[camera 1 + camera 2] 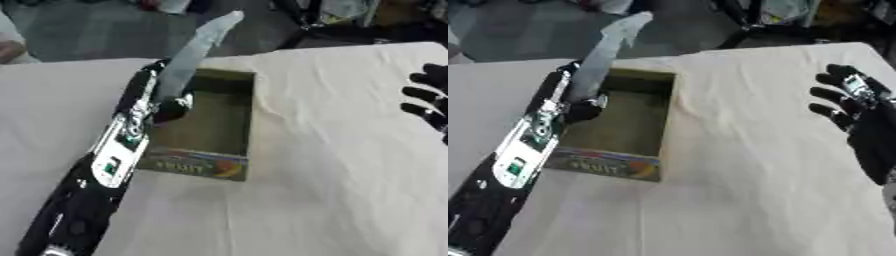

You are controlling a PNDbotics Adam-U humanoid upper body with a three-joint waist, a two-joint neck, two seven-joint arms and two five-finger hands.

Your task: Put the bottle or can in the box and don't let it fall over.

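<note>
Soft even light, overall blur, faint shadows

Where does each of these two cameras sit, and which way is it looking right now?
Left eye view: head camera, looking down at the white table; left hand holds a pale bottle tilted above the box; only the right hand's fingers show at the right edge.
Right eye view: same head, same downward look; the open right hand shows more fully.
Shared: table, box, bottle, left arm.
</note>
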